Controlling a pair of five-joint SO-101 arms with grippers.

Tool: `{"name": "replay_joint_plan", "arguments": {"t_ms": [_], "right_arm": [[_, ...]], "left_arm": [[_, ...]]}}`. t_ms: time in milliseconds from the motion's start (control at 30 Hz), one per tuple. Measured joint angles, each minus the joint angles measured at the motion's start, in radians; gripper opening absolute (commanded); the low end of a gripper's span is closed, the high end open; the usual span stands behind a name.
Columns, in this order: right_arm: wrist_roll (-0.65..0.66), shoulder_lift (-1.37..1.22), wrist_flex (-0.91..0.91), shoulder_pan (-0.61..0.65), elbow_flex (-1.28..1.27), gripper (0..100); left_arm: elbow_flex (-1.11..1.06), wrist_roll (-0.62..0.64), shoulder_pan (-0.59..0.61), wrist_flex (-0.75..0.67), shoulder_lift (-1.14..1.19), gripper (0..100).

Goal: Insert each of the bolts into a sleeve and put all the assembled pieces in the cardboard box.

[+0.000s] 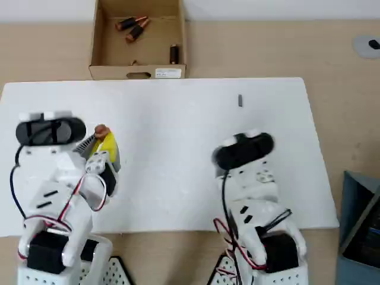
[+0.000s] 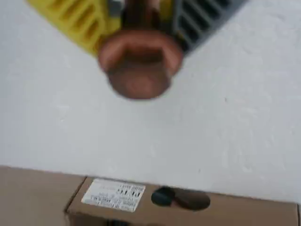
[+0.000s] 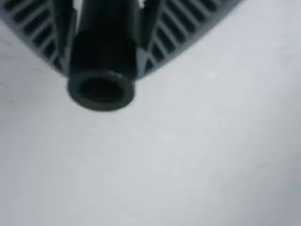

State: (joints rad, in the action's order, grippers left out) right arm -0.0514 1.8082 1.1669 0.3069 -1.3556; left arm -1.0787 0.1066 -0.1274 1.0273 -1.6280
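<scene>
My left gripper [image 2: 141,14] is shut on a copper-coloured bolt [image 2: 140,66], whose round head points toward the cardboard box [image 2: 197,209]. From above, that bolt [image 1: 101,129] sticks out past the yellow finger [image 1: 108,145] at the left of the white board. My right gripper [image 3: 106,19] is shut on a black sleeve [image 3: 101,70], its open end facing the camera above the white board. The cardboard box [image 1: 98,41] at the back holds four assembled pieces [image 1: 132,25]. A small dark piece [image 1: 240,101] lies on the board ahead of the right arm [image 1: 243,149].
The white board [image 1: 178,172] covers most of the wooden table. A grey container [image 1: 359,225] stands at the right edge, and a round grey fitting [image 1: 368,45] sits at the back right.
</scene>
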Motion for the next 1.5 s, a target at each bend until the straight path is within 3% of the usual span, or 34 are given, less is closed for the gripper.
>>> {"name": "replay_joint_plan", "arguments": {"t_ms": [233,367,700,1100,1500], "right_arm": [[0.0,0.0,-0.123,0.169,-0.077,0.9],[0.0,0.0,-0.173,0.276,-0.11,0.9],[0.052,0.0,-0.247,0.488,-0.117,0.9],[0.138,0.0,-0.288,0.526,-0.117,0.9],[0.138,0.0,-0.288,0.526,-0.117,0.9]], "left_arm": [[-0.104,0.009,0.0,-0.006,-0.183,0],[-0.106,0.11,-0.009,-0.006,-0.186,0],[-0.106,0.341,-0.224,-0.011,-0.186,0],[-0.106,0.394,-0.262,-0.164,-0.186,0],[-0.178,0.338,-0.262,-0.203,-0.186,0]]}}
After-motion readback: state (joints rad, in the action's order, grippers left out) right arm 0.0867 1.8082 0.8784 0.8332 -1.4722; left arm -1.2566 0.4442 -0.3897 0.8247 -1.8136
